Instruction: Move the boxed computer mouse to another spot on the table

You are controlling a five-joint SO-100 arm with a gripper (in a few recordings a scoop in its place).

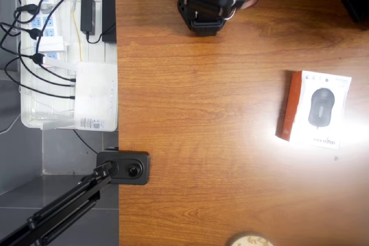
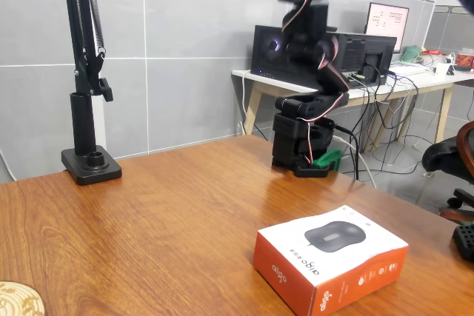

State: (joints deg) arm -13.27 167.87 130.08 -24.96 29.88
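Wooden desk (image 1: 202,142): one boxed computer mouse (image 1: 314,109), untouched. Arm folded at the far edge; can't tell the hand's state.

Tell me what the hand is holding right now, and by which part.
Nothing is held. The boxed computer mouse lies free on the table, well apart from the folded-up arm; whether the hand is open can't be told.

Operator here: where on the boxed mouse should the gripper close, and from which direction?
Probably from straight above, closing across the short width of the boxed computer mouse near the middle of its length. It lies flat on the table with open wood around it, so both long edges look free. One finger would meet the orange-red side, the other the opposite long edge. Whether the opening spans it is unclear.
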